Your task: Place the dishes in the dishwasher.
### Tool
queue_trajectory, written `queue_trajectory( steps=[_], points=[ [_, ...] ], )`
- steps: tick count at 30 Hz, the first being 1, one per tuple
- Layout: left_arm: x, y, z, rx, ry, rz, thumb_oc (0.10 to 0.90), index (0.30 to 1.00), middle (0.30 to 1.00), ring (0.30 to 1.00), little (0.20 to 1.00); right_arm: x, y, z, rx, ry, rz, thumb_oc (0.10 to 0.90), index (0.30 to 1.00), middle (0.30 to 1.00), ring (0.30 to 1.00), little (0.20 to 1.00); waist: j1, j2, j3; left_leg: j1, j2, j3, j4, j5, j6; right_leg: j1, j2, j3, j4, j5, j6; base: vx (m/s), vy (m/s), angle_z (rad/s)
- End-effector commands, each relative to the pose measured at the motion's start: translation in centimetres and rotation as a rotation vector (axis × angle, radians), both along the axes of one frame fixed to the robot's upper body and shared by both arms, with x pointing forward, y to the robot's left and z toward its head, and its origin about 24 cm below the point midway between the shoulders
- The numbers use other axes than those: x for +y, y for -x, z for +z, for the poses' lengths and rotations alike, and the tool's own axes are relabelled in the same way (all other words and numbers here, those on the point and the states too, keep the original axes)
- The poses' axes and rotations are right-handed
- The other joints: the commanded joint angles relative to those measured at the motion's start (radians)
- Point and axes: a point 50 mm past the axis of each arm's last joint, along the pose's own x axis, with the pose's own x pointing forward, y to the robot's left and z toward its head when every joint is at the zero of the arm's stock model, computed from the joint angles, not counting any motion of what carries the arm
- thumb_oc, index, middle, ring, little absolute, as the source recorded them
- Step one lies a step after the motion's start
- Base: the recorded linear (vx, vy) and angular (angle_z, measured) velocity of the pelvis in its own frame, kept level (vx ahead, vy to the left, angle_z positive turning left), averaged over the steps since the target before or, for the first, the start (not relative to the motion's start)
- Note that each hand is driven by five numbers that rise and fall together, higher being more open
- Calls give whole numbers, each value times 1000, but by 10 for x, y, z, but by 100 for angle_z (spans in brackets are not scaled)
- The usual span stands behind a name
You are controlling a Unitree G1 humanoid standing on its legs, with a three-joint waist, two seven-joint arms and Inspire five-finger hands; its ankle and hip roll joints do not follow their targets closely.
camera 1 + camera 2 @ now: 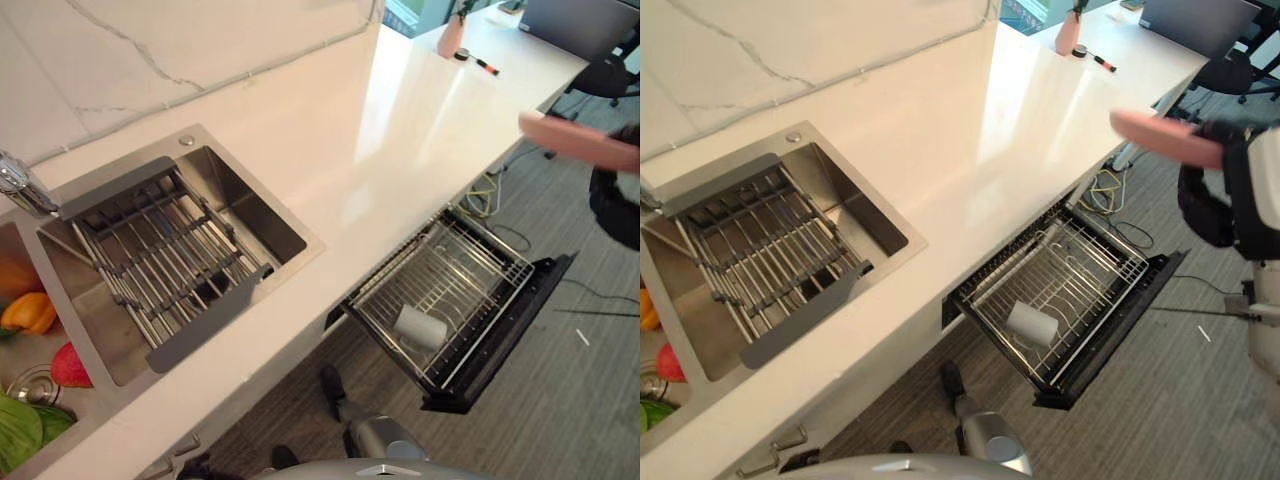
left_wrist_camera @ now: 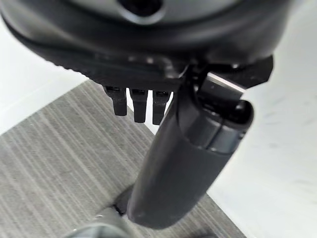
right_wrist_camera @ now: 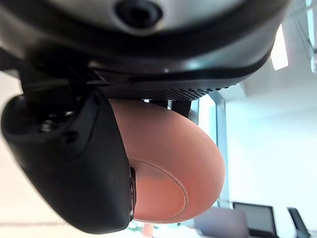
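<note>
1. Right hand [image 1: 1215, 195] holds a pink plate [image 1: 1165, 137] up in the air, out over the counter [image 1: 970, 150] edge, above and to the right of the open dishwasher rack [image 1: 1060, 290].
2. In the right wrist view the thumb [image 3: 74, 168] is clamped across the plate's underside [image 3: 173, 168], plate pinched at its rim; the fingers on the far side are hidden.
3. Left hand [image 2: 138, 106] hangs low by the cabinet, over grey carpet, fingers spread, nothing held.
4. Rack is pulled out, wire tines bare except for a white cup [image 1: 421, 326] lying on its side near the front.
5. Sink [image 1: 250, 215] with a drying rack [image 1: 160, 250] is well apart on the left; no dishes seen on it.
6. Plate looks stiff, smooth, likely ceramic: fairly light but slippery and breakable. A rim pinch is the sensible hold; keep it firm, since it can pivot.
7. Likely next: lower it and slot it on edge between tines, clear of the cup.
</note>
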Motion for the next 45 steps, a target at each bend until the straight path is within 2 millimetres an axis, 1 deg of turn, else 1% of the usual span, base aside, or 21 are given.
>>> queue_trajectory(
  steps=[1,6,7,8,9,10,11,12,13,15,17,18,19,21,22,26,27,32,34,39,45],
  points=[
    [19,-43,16,-117,-73,-79,800,900,900,900,900,9,-9,39,-126,3,72,400,300,300,300,300,8,3,21,-21,45,-132,14,37,-28,118,-62,45,-5,-20,36,-137,-6,-30],
    [16,-56,19,-161,-73,-69,800,900,900,900,900,8,-13,18,-73,-57,49,400,300,300,300,300,35,-32,93,-61,46,-148,27,51,-27,83,-69,28,13,-12,31,-132,-24,-22],
    [9,-65,20,-182,-66,-72,800,900,900,900,900,8,-15,12,-74,-83,42,400,300,300,300,300,47,-38,103,-70,45,-156,33,52,-27,82,-73,18,13,-12,29,-108,-70,-2],
    [7,-60,20,-194,-76,-94,800,900,900,900,900,5,-13,5,-70,-98,18,400,300,300,300,300,65,-40,126,-85,44,-171,45,55,-26,81,-80,5,15,-10,26,-92,-65,-6],
    [8,-60,20,-193,-77,-95,800,900,900,900,900,4,-12,4,-70,-99,17,400,300,300,300,300,66,-44,125,-90,43,-171,47,61,-27,77,-81,5,15,-4,24,-114,-73,3],
    [3,-46,16,-172,-68,-120,800,900,900,900,900,2,-10,-4,-55,-112,-7,400,300,300,300,300,86,-43,146,-104,44,-188,57,64,-27,78,-89,-10,17,-5,23,-125,-87,8],
    [7,-35,14,-138,-77,-131,800,900,900,900,900,-4,-10,-9,-39,-110,-44,400,300,300,300,300,114,-41,176,-123,40,-213,70,66,-27,75,-99,-30,22,-5,21,-109,-75,21],
    [8,-36,14,-139,-78,-131,800,900,900,900,900,-5,-11,-9,-40,-111,-44,400,300,300,300,300,112,-43,177,-125,40,-215,72,67,-28,74,-100,-32,22,-4,21,-119,-80,43],
    [12,-37,14,-127,-92,-131,800,900,900,900,900,-6,-15,-16,-35,-135,-57,400,300,300,300,300,126,-42,201,-145,37,-232,85,69,-30,69,-111,-51,26,-2,20,-82,-52,55],
    [15,-42,16,-131,-109,-130,800,900,900,900,900,-7,-21,-17,-33,-149,-52,400,300,300,300,300,138,-39,216,-165,37,-244,100,72,-33,63,-119,-65,31,-2,17,-79,-46,49],
    [16,-49,19,-153,-121,-141,800,900,900,900,900,-11,-25,-25,-1,-161,-70,400,300,300,300,300,149,-31,231,-182,35,-257,110,74,-34,58,-127,-79,33,-2,14,-54,-21,26],
    [16,-50,19,-153,-121,-140,800,900,900,900,900,-11,-26,-25,-2,-161,-70,400,300,300,300,300,147,-31,231,-184,35,-259,112,74,-34,57,-128,-81,34,-2,14,-60,-30,21],
    [14,-55,21,-175,-122,-153,800,900,900,900,900,-15,-32,-33,41,-175,-81,400,300,300,300,300,158,-20,242,-202,31,-275,123,76,-35,52,-135,-96,35,-3,9,-53,-33,20],
    [14,-57,22,-184,-122,-156,800,900,900,900,900,-17,-35,-35,60,-166,-89,400,300,300,300,300,164,-14,249,-211,31,-280,130,78,-37,51,-140,-105,37,-3,8,-50,-30,24],
    [12,-61,23,-200,-118,-169,800,900,900,900,900,-20,-39,-41,99,-160,-105,400,300,300,300,300,175,-3,260,-222,28,-290,137,79,-38,48,-147,-115,40,-4,6,-31,-14,28],
    [10,-65,24,-206,-118,-210,800,900,900,900,900,-25,-51,-45,141,-135,-121,400,300,300,300,300,182,12,270,-243,25,-311,149,85,-43,46,-154,-131,34,1,1,-39,-37,16],
    [8,-65,23,-200,-117,-231,800,900,900,900,900,-26,-57,-51,185,-121,-123,400,300,300,300,300,187,20,266,-251,25,-316,151,88,-47,44,-156,-137,30,2,0,-32,-44,14],
    [9,-61,21,-176,-115,-237,800,900,900,900,900,-27,-64,-59,278,-91,-119,400,300,300,300,300,194,26,251,-256,27,-325,151,93,-53,47,-157,-145,27,-5,-5,1,-22,13],
    [8,-59,20,-168,-114,-235,800,900,900,900,900,-27,-64,-61,287,-97,-123,800,900,900,900,900,194,27,243,-253,28,-329,149,93,-55,51,-156,-148,25,-7,-6,17,-23,7],
    [7,-55,18,-140,-111,-252,800,900,900,900,900,-28,-56,-62,313,-139,-111,800,900,900,900,900,190,26,214,-236,34,-347,142,94,-59,76,-154,-162,23,-24,-13,45,-40,14],
    [9,-46,14,-98,-97,-250,800,900,900,900,900,-30,-43,-58,307,-219,-94,800,900,900,900,900,177,11,156,-185,42,-347,124,88,-63,126,-146,-169,6,-39,-14,59,-20,4]
  ],
)
